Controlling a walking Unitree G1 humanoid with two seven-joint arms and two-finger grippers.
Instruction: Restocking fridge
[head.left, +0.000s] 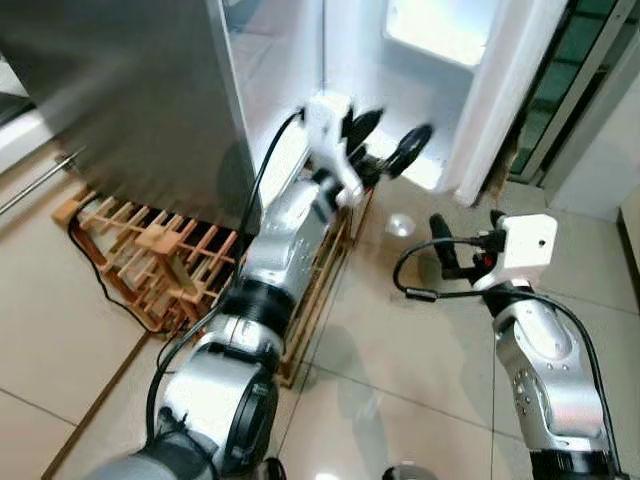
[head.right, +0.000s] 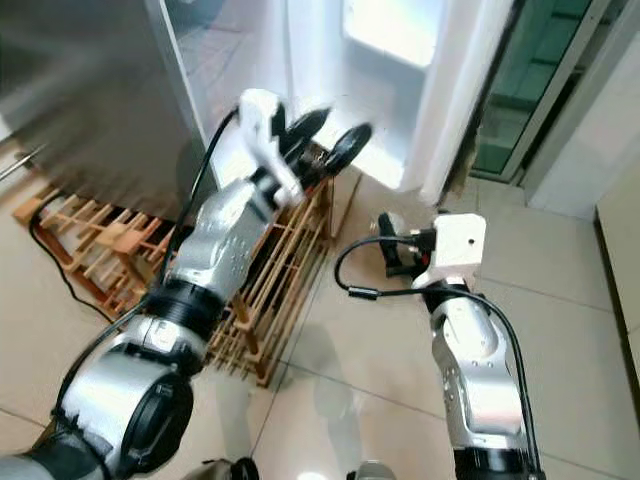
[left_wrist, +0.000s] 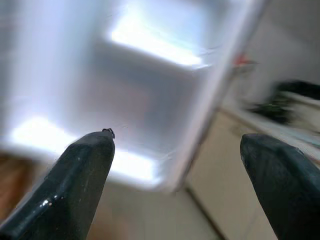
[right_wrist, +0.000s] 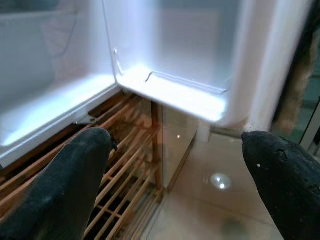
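The fridge (head.left: 130, 90) stands open, with a silver outer wall and a lit white inside. Its white door (head.left: 500, 90) swings out to the right, and the door's bottom shelf (right_wrist: 175, 92) holds nothing. My left gripper (head.left: 392, 135) is raised in front of the fridge opening, open and holding nothing; the left wrist view is blurred, and in it the two fingers (left_wrist: 80, 170) stand wide apart. My right gripper (head.left: 468, 235) hangs lower over the floor, pointing at the fridge's base, and is also open with nothing in it. No item for stocking can be made out.
A wooden slatted rack (head.left: 150, 250) lies on the tiled floor by the fridge's left side, and reaches under my left arm. A black cable (head.left: 90, 260) loops around the rack. A glass door (head.left: 560, 90) is behind the fridge door.
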